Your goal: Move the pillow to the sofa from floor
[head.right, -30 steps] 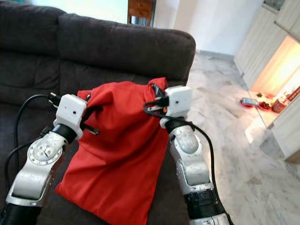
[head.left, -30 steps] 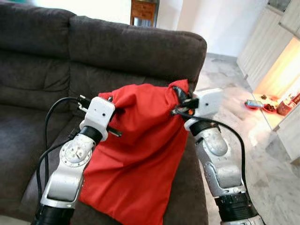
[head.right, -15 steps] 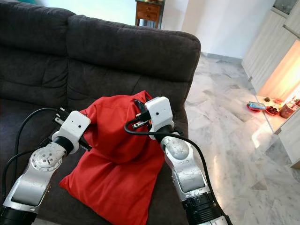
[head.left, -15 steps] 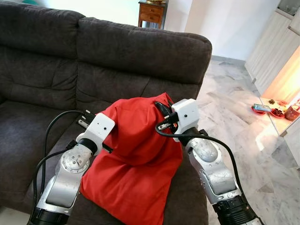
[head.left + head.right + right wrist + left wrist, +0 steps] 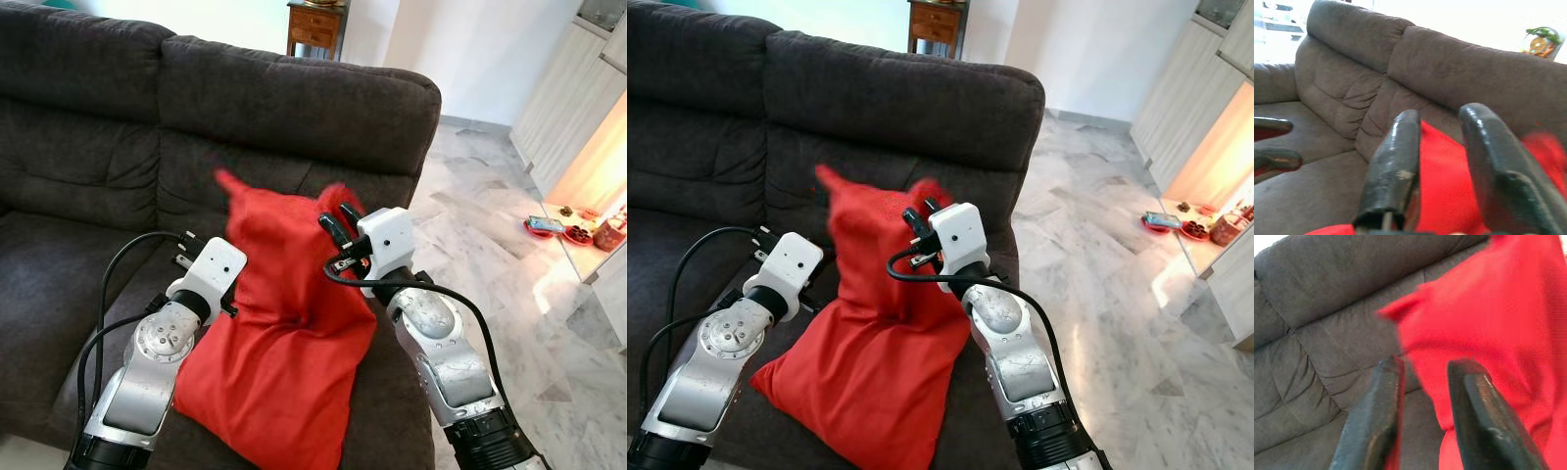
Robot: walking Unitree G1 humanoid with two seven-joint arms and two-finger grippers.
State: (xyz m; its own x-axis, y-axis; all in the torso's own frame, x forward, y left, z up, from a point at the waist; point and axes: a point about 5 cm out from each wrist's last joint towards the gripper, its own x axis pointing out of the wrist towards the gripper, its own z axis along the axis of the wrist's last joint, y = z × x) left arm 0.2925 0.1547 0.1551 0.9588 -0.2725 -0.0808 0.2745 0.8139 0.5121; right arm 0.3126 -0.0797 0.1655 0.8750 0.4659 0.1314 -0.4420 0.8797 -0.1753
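Observation:
The red pillow (image 5: 284, 323) lies on the seat of the dark grey sofa (image 5: 294, 108), leaning up toward the backrest, its top corners blurred. My left gripper (image 5: 1427, 367) is open just beside the pillow's left edge, with sofa fabric and the pillow's edge showing between its fingers. At the pillow's upper right corner my right gripper (image 5: 333, 220) is open too; in the right wrist view the pillow (image 5: 1442, 196) shows beyond its spread fingers (image 5: 1396, 166). Neither gripper holds the fabric.
The sofa's right edge (image 5: 402, 392) is under my right arm. Marble floor (image 5: 490, 225) stretches to the right, with a lit low shelf carrying bowls (image 5: 578, 230) and pale cabinets. A wooden side table (image 5: 315, 24) stands behind the sofa back.
Both grippers were shut on the pillow's top corners and have opened. The pillow has dropped onto the seat, its top edge springing up.

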